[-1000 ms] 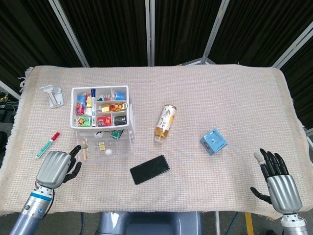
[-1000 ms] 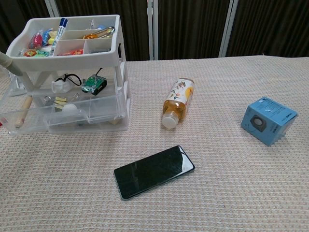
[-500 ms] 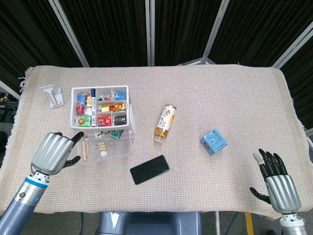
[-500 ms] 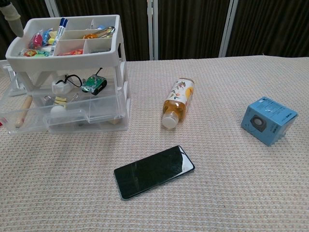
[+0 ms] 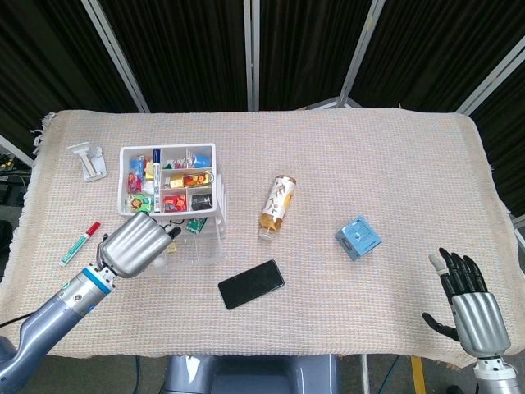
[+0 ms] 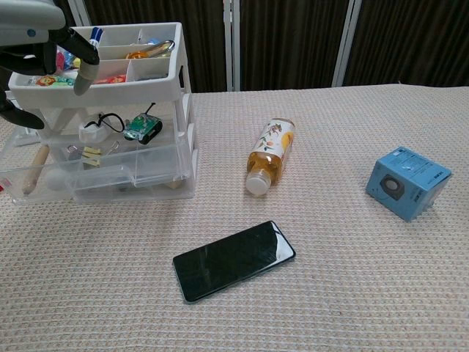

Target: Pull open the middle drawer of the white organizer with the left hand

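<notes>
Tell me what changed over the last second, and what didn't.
The left hand moved from the table's near-left area up and right to the front of the white organizer, fingers now hanging before its top tray; whether it touches is unclear. Nothing was gripped or released. The right hand, bottle, phone and blue box stayed put.

Left hand [image 5: 139, 244] raised, fingers [image 6: 86, 70] curled; right hand [image 5: 467, 300] spread.

Cloth-covered worktop [image 5: 394, 156] carries organizer [image 5: 171, 193], bottle [image 5: 277, 205] on its side, black phone [image 5: 251, 284], blue box [image 5: 358, 237], red-green marker [image 5: 79, 243], small clear holder [image 5: 89, 159].
</notes>
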Robot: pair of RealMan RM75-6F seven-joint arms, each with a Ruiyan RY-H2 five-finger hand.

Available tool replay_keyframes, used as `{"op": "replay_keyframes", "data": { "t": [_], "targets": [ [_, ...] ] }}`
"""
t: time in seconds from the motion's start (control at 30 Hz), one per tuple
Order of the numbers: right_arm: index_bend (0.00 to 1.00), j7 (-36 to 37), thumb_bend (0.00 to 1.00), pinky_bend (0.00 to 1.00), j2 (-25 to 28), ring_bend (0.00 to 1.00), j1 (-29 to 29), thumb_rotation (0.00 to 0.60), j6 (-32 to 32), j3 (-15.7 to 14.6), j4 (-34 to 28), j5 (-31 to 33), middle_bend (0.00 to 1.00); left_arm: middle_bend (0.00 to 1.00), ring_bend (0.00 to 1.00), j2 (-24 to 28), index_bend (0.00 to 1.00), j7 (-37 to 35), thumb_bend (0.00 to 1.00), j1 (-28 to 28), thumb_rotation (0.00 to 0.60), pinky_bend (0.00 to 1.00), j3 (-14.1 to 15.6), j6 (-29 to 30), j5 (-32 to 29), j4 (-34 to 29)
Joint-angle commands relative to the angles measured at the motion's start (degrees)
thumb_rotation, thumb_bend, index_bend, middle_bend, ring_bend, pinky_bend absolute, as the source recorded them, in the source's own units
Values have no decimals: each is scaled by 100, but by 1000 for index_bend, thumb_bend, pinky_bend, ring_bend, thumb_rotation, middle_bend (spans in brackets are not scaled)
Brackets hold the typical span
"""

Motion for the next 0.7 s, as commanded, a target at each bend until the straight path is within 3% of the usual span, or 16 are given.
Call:
{"op": "replay_keyframes", "data": {
  "t": [0.03, 0.7],
  "targets": [
    [0, -3, 0, 0, -3, 0, 8, 600, -20, 6, 3, 17, 0, 979, 934, 11, 487, 240, 0, -163, 600, 793, 91, -179, 187, 211],
    [0, -59, 0, 0, -39, 0, 37, 600, -107, 24, 22, 100, 0, 979, 934, -262, 507, 358, 0, -384, 600, 793, 260, -409, -65, 406]
  ]
}}
